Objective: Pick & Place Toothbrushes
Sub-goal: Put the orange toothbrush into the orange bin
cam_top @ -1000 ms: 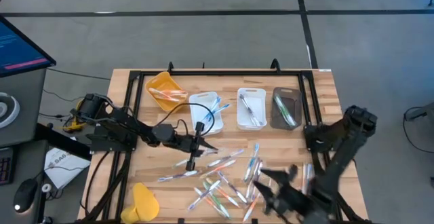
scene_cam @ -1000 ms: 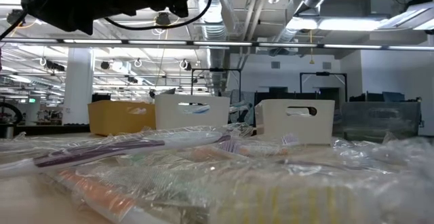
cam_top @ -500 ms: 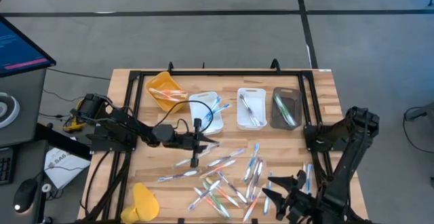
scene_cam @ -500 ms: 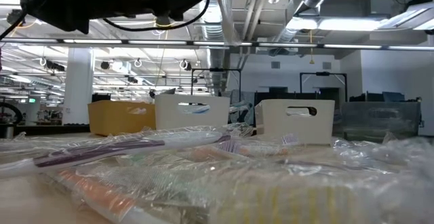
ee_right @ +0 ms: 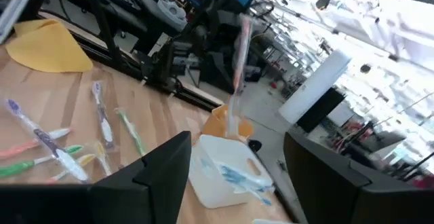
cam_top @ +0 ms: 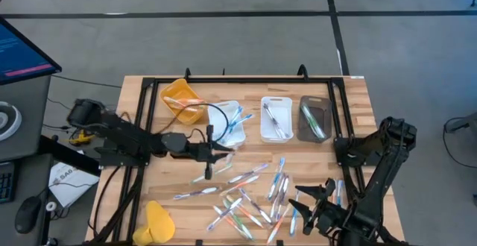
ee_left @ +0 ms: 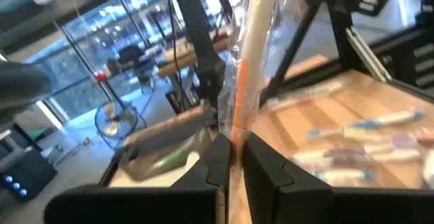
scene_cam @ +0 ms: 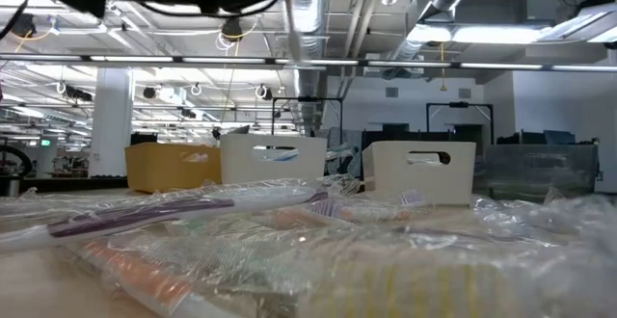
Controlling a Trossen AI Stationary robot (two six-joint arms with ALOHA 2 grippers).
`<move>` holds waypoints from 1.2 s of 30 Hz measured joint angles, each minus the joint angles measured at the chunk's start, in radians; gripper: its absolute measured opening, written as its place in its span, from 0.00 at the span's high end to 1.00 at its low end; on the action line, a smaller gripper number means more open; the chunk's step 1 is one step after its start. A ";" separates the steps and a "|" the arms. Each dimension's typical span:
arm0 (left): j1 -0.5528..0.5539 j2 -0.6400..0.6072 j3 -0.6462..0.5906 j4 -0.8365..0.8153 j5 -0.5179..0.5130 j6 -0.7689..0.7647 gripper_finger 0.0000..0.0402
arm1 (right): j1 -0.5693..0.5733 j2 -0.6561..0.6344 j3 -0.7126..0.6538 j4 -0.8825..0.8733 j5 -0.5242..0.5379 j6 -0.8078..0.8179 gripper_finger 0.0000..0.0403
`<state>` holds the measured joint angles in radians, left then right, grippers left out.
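Left gripper [ee_left: 234, 157] clamped on wrapped orange toothbrush [ee_left: 249, 68], raised near white tray [cam_top: 226, 124]. Right gripper [cam_top: 319, 205] apart, over loose toothbrushes [cam_top: 246, 201]. You expect light, stiff handle, slippery wrap; grip mid-handle.

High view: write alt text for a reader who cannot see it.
The left gripper, shut on a wrapped toothbrush, hangs beside the white tray. The right gripper is open at the table's near right edge, by loose toothbrushes scattered on the wooden table.

Bright overhead light, soft shadows, blurred wrist and low foregrounds.
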<state>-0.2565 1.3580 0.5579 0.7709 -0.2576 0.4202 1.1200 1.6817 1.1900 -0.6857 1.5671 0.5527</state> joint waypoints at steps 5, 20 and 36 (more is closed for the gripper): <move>0.000 -0.183 0.000 -0.277 -0.043 0.022 0.97 | -0.010 0.000 0.000 -0.177 -0.101 0.260 0.43; 0.019 -0.563 0.084 -0.762 -0.587 0.258 0.97 | -0.130 0.000 0.000 -0.326 -0.184 0.514 0.43; 0.341 -0.486 0.371 -1.410 -0.380 0.274 0.97 | -0.163 0.000 0.000 -0.328 -0.224 0.513 0.43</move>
<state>0.0846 0.8715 0.9291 -0.6390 -0.6373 0.6942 0.9573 1.6817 1.1896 -1.0138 1.3430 1.0654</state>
